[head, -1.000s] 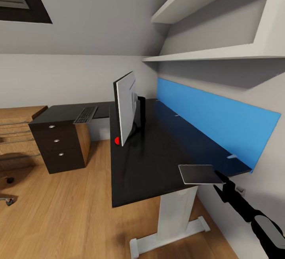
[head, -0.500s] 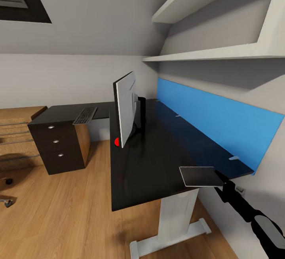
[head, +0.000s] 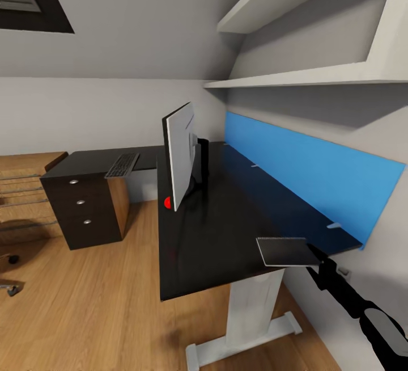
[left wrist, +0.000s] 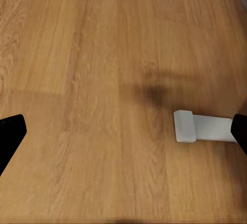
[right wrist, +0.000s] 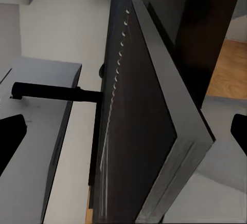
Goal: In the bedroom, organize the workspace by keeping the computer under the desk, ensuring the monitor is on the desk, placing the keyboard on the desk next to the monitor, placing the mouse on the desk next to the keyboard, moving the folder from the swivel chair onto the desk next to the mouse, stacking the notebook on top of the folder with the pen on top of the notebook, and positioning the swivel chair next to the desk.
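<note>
We look down over the black-topped desk (head: 215,229) in the attic bedroom. Our right arm reaches in from the lower right, stretched forward and upward, and its right gripper (head: 315,256) meets the near corner of the notebook (head: 286,251). The dark pad lies flat, or nearly so, at the desk's near end, close to the blue back panel (head: 317,178); part of it hangs past the edge above the white pedestal leg (head: 249,308). We judge it is about to be gripped, so it can later be stacked.

In the right wrist view, the notebook (right wrist: 154,131) sits edge-on between the dark fingertips seen at either side. The grip is still open around it.

The monitor (head: 180,155) stands upright mid-desk. The keyboard (head: 122,165) lies well apart, on the far wing above the drawer unit (head: 85,212).

The left gripper (left wrist: 123,131) hangs wide over the wood floor (left wrist: 77,54), holding nothing, presumably kept clear.
</note>
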Controlling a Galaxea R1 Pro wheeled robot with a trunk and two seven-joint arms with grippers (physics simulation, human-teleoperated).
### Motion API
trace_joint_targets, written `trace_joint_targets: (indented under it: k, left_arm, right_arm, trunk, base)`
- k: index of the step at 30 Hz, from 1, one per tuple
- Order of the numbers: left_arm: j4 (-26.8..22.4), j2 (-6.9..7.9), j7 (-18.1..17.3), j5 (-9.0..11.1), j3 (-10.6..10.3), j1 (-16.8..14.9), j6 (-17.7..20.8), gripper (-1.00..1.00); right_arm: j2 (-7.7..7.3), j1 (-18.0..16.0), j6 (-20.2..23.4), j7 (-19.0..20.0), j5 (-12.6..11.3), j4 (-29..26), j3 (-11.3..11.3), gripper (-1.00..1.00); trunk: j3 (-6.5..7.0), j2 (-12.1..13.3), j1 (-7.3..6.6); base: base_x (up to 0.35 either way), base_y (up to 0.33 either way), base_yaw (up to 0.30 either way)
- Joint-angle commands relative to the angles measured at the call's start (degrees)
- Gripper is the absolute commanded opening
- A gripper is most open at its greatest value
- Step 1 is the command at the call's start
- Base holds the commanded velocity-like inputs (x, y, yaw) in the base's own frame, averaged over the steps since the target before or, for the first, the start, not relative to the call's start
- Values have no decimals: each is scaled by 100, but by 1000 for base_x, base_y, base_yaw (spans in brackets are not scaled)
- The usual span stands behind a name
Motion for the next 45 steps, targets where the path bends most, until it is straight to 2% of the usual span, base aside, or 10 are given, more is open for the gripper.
trace_joint_targets:
  k: [1, 25, 26, 45]
  left_arm:
    - [0, 6, -16, 60, -18, -1, -22, 100]
    - [2, 6, -16, 57, -25, -1, -20, 100]
    - [2, 6, -16, 58, -25, -1, -19, 100]
    - [2, 6, -16, 56, -19, -1, -21, 100]
  right_arm:
    - [1, -3, 49, -1, -43, 2, -11, 100]
    - [1, -3, 49, 5, -41, 2, -11, 100]
    - [-2, -3, 49, 6, -40, -1, -11, -100]
    - [-6, -3, 49, -1, -42, -6, -11, -100]
  trunk:
    - [-4, -2, -2]
    - [-4, -2, -2]
    - [-4, -2, -2]
    - [14, 38, -24]
  base:
    - [-140, 0, 0]
    - [-21, 0, 0]
    - [0, 0, 0]
    - [0, 0, 0]
